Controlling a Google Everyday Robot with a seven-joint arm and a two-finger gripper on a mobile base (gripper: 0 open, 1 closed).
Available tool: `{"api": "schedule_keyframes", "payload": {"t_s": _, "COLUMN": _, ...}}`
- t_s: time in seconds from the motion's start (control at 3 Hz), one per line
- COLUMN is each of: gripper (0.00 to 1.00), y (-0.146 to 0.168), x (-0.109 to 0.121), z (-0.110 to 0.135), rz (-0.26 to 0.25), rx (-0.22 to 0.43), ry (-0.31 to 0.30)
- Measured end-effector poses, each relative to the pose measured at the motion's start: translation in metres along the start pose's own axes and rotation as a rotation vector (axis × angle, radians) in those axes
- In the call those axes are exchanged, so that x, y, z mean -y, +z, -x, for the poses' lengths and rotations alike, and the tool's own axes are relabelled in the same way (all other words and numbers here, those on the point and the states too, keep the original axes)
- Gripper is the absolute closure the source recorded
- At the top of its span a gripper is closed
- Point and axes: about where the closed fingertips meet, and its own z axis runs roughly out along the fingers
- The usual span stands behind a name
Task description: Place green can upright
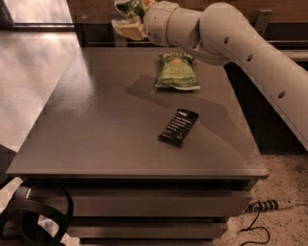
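Note:
The green can (128, 6) is held at the top edge of the camera view, above the far edge of the grey table (96, 134). It is dark green with pale markings, and its top is cut off by the picture's edge. My gripper (129, 21) is shut on the can, with a pale fingertip (126, 30) showing below it. The white arm reaches in from the right.
A flat green crinkled snack bag (176, 72) lies on the far part of the table. A black snack bar (178, 127) lies near the middle right. A power strip and cables (267, 207) lie on the floor at the right.

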Motion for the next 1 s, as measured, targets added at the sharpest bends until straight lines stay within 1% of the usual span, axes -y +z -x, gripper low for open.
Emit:
{"api": "schedule_keyframes", "payload": {"t_s": 0.33, "gripper": 1.00, "y": -0.002, "x": -0.005, "z": 0.002, "rz": -0.023, "rx": 0.018, "ry": -0.067}}
{"api": "schedule_keyframes", "payload": {"t_s": 0.67, "gripper": 1.00, "y": -0.013, "x": -0.005, "z": 0.012, "rz": -0.047, "rx": 0.070, "ry": -0.223}}
{"api": "schedule_keyframes", "payload": {"t_s": 1.0, "gripper": 1.00, "y": -0.026, "x": 0.001, "z": 0.027, "rz": -0.048, "rx": 0.120, "ry": -0.439}}
